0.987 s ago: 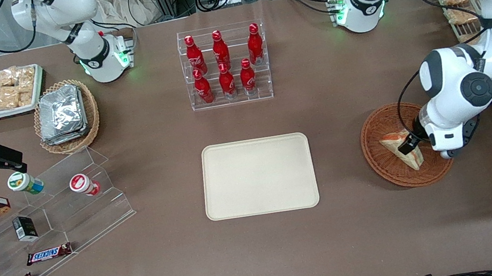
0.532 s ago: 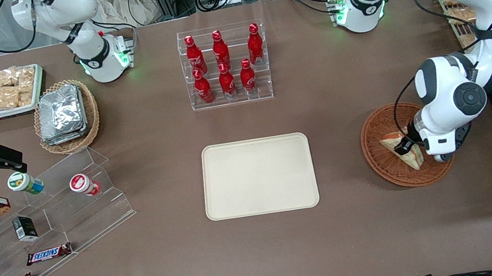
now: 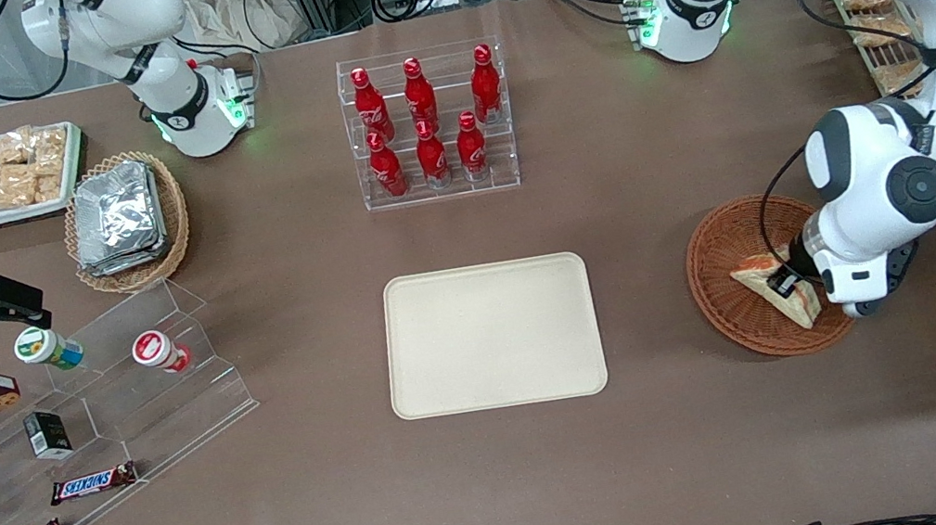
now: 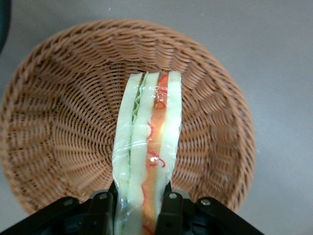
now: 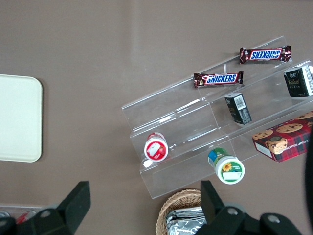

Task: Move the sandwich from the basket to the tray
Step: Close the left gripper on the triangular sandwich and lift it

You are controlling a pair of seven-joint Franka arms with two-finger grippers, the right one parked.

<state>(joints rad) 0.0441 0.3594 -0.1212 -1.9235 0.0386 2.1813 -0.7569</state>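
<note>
While I monitor remotely, my left gripper [image 4: 134,205] is clamped on the clear-wrapped triangular white-bread sandwich [image 4: 146,161], inside the round reddish-brown wicker basket [image 3: 725,311]. From the basket, the flat cream-beige rectangular plastic tray [image 3: 491,336] lies at nine o'clock in the front view.

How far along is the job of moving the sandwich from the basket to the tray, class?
Done: the hand has reached into the basket, and its fingers are shut on the sandwich.
In hand: the grip itself; the sandwich sits over the basket, seemingly barely raised.
Left: carrying it to the tray, which holds nothing, then letting go.
</note>
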